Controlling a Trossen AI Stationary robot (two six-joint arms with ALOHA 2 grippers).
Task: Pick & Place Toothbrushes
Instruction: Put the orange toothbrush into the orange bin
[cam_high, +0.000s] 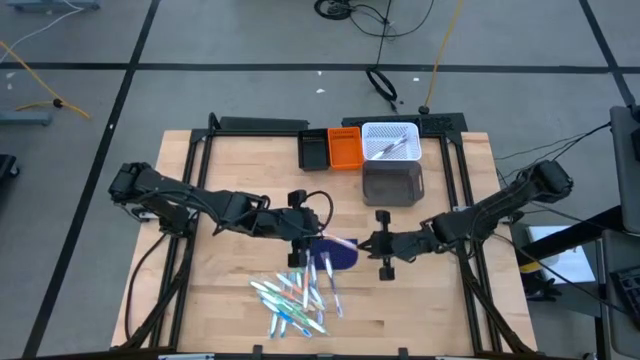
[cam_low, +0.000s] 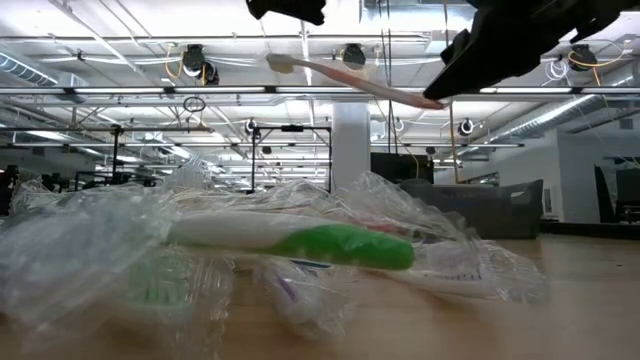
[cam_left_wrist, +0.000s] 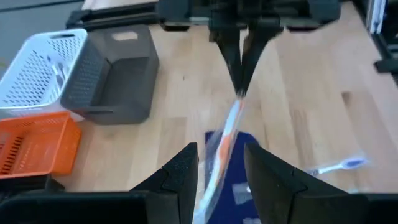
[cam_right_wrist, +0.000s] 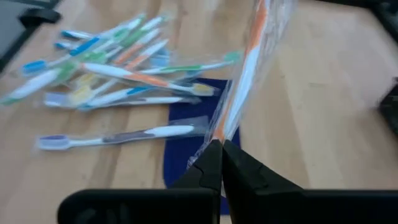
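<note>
Gripping wrapped toothbrush (cam_right_wrist: 245, 74), right gripper (cam_right_wrist: 221, 152), no legible writing

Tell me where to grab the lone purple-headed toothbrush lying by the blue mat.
Mid-handle, from straight above, closing across its length: the purple-headed toothbrush lies flat on the table, clear of the pile, both sides free. Likely use the left pincer, open around the orange toothbrush that the right pincer is shut on over the blue mat.

High view looks straight down; low view level, close; both share toothbrushes (cam_high: 298, 297).
</note>
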